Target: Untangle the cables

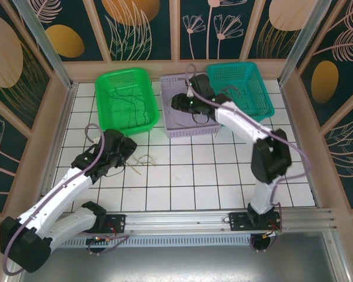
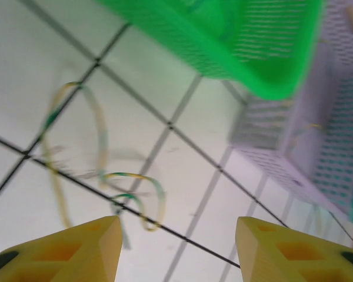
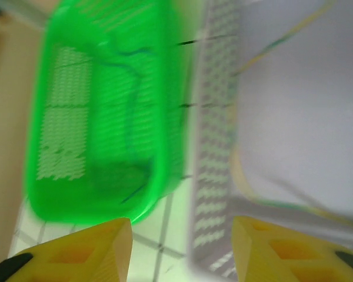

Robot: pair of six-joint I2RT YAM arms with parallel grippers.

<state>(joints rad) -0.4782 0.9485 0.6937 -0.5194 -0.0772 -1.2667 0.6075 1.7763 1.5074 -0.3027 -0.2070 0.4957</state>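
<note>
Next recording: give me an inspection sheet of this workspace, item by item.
Surface: white tiled table, mostly bare.
Job's things: yellow-green cables loose on the tiles; dark cables in the green basket; further cables in the lilac basket.
Clutter: nothing seen.
Grippers: left gripper open, empty, above the loose cables; right gripper open, empty, over the lilac basket's side nearest the green one.
Cables: lilac arm cables loop along both arms.
Surroundings: teal basket beside the lilac one; floral panel walls; metal rail at the near edge.
</note>
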